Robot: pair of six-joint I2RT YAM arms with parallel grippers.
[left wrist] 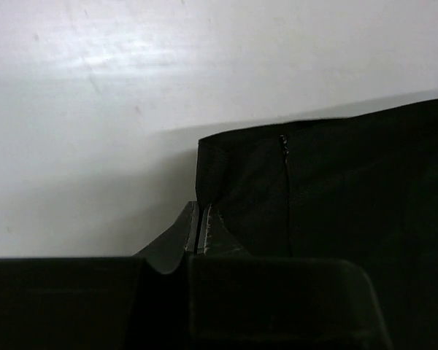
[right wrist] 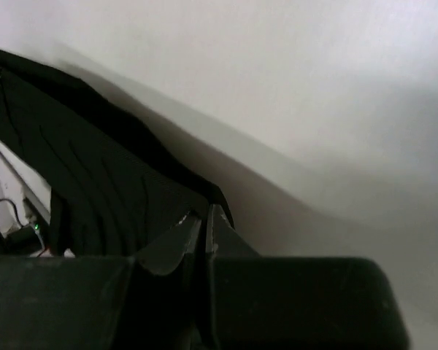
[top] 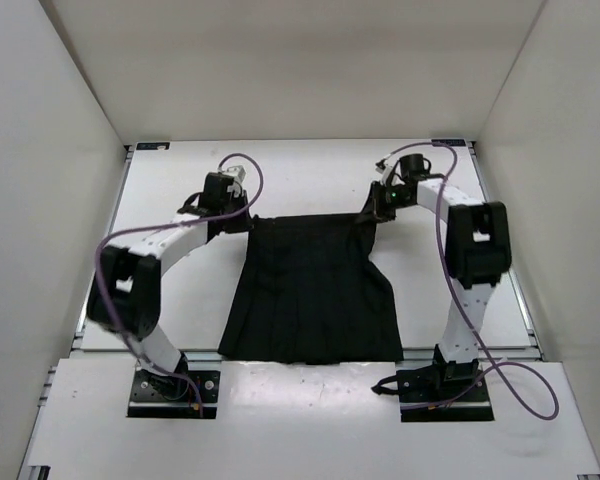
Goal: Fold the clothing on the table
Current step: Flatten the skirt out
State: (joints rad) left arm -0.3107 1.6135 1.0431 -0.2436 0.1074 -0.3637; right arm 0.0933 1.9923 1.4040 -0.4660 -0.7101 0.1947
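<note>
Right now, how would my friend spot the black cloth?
Find the big white table. Spread over its middle is the clothing, its far corners pinched by the left end effector and right end effector. It is the only soft, black, ribbed, skirt-shaped thing there.

On the left wrist view, the body of the left claw (left wrist: 199, 227) hides the bottom of the clothing (left wrist: 336, 197), which also runs off the right edge. The right claw (right wrist: 204, 224) view is blurry, and the clothing runs off its left side. From above, both wrists cover the claw tips, so I can't see them there
</note>
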